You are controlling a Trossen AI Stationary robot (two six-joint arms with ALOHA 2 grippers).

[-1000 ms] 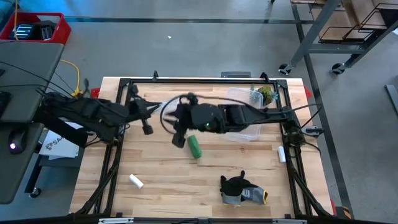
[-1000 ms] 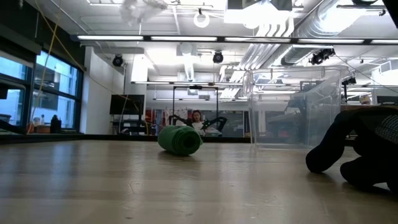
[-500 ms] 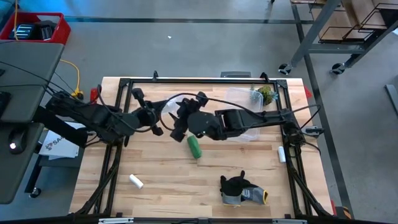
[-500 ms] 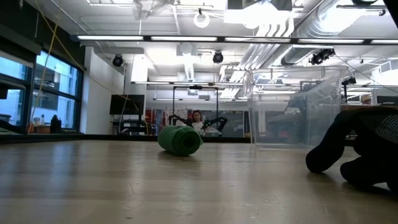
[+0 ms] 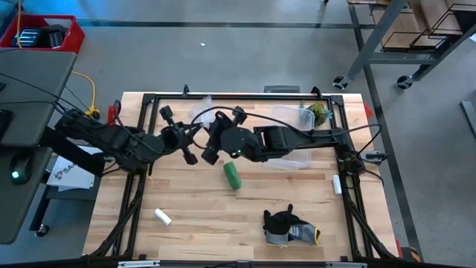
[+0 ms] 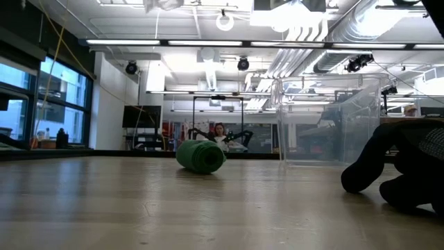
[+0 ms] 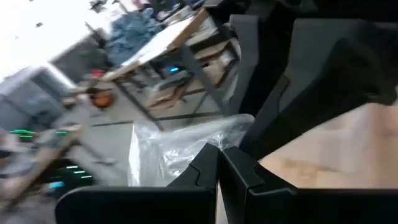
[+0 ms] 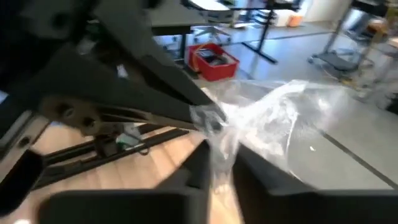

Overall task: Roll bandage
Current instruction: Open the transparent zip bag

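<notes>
The bandage (image 5: 233,176) is a compact green roll lying on its side on the wooden table, mid-table; the low view shows the roll (image 6: 201,155) with nothing touching it. Above and on the far side of it, my left gripper (image 5: 192,136) and my right gripper (image 5: 210,138) meet tip to tip, both shut on a crumpled clear plastic bag (image 5: 201,119). The bag (image 7: 177,149) bulges just past my left fingers. In the low view only a scrap of the bag (image 6: 161,4) shows at the top edge. My left gripper pinches a bunched edge of the clear bag (image 8: 210,118) between its two fingertips, coming roughly level from the table's left. The bag is held clear of the table. My right gripper pinches a gathered part of the bag (image 8: 219,146) between its two fingers, coming from the table's right, slanting slightly down. The loose film balloons beyond the fingers, slack and clear of the table.
A clear plastic box (image 5: 291,140) stands under the right arm at the far right. A dark grey glove (image 5: 286,225) lies near the front edge. One white cylinder (image 5: 163,217) lies front left, another (image 5: 336,184) by the right rail. Bare wood surrounds the roll.
My left gripper has moved toward the table's right, up to my right gripper. My right gripper has shifted toward the left and far edge and turned. The plastic bag now sits between the two. The green roll has stayed put.
</notes>
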